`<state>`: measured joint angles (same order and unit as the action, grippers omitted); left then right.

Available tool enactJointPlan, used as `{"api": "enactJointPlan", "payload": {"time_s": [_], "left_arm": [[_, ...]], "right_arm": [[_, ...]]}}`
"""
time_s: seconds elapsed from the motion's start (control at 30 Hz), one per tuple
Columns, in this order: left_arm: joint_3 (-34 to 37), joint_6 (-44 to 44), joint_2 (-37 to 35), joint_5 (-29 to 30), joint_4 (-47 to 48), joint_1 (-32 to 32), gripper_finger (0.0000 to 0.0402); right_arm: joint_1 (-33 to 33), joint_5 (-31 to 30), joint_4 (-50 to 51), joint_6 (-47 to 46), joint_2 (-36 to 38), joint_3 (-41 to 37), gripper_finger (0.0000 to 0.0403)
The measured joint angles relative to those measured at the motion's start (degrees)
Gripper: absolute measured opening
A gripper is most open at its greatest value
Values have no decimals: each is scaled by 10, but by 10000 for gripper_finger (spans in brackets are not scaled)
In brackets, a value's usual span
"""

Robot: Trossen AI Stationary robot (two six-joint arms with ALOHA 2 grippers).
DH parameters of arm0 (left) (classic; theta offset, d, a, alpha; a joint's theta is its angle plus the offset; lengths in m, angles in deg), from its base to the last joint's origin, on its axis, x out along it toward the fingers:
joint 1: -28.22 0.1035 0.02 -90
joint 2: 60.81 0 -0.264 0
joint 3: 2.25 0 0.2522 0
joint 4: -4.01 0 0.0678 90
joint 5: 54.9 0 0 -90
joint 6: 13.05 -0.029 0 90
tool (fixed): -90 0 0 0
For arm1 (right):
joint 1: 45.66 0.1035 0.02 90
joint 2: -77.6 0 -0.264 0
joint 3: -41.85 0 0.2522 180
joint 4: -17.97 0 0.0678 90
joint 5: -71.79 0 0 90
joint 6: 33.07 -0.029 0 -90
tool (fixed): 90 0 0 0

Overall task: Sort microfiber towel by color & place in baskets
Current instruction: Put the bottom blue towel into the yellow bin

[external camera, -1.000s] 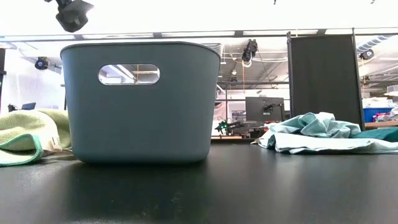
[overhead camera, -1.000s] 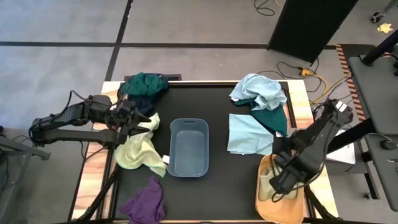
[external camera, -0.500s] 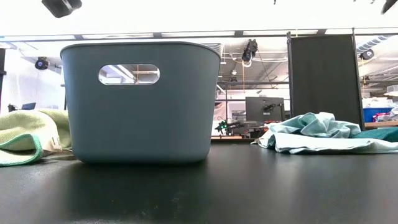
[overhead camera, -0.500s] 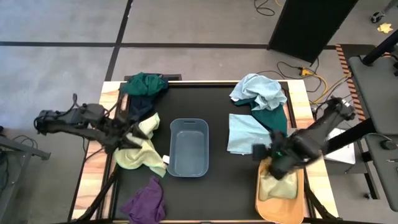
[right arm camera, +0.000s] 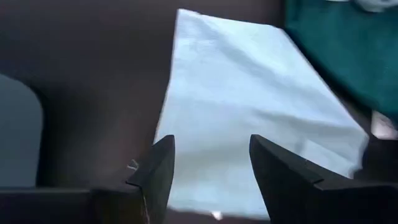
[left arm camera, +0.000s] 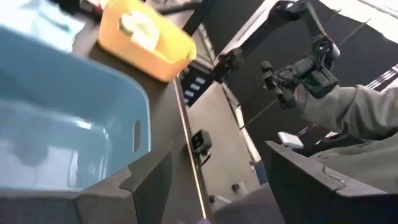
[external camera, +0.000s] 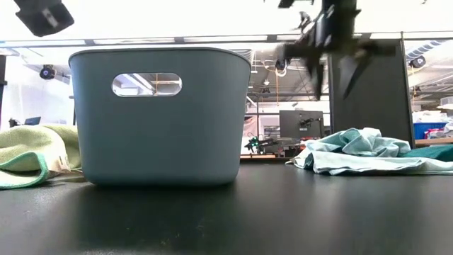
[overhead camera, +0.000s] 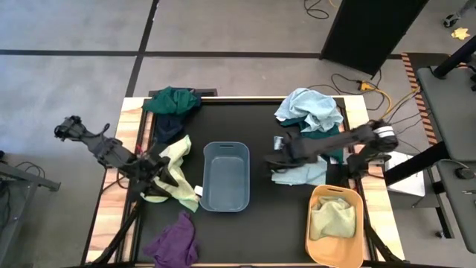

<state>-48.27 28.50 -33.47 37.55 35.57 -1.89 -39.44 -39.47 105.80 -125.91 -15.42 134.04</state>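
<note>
While the black table (overhead camera: 245, 223) carries the whole sort, the relation that matters is right gripper (overhead camera: 278, 144) versus the flat light blue towel (overhead camera: 306, 170): the claw hangs directly over that cloth's near-basket edge, fingers spread wide and empty, the towel lying just beyond and below the tips in the right wrist view (right arm camera: 249, 106). Its long axis runs front to back on the table, between the grey-blue basket (overhead camera: 225, 176) and the yellow-orange basket (overhead camera: 335, 227), which already holds a pale yellow-green cloth (overhead camera: 332, 219). Right arm is clearly nearer; likely a straight drop and pinch. Dark green towel (overhead camera: 327, 140) lies touching the blue one, so grabbing both is a risk. Left gripper (overhead camera: 158, 173) sits over the pale yellow-green towel (overhead camera: 172, 186) left of the grey-blue basket, jaws open, holding nothing. Purple towel (overhead camera: 175, 240) lies at the front edge.
</note>
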Motion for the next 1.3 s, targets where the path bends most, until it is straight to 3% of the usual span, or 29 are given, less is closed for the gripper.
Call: {"api": "enactJointPlan", "payload": {"time_s": [0.13, 0.33, 0.53, 0.83, 1.1, 1.3], "left_arm": [[10, 39, 0, 1, 34, 0, 230], [10, 120, 0, 1, 179, 0, 230], [10, 139, 0, 35, 249, 0, 230], [10, 125, -2, 77, 257, 1, 230], [9, 112, -2, 77, 256, 1, 230], [2, 97, -4, 77, 255, 1, 230]], "right_arm": [[-60, 27, -69, 66, -47, -23, 230], [-121, 86, -116, 122, -90, -65, 269], [-139, 138, -198, 203, -102, -116, 266], [-137, 192, -239, 250, -102, -154, 184], [-136, 211, -231, 307, -90, -150, 28], [-136, 199, -187, 301, -39, -127, 11]]}}
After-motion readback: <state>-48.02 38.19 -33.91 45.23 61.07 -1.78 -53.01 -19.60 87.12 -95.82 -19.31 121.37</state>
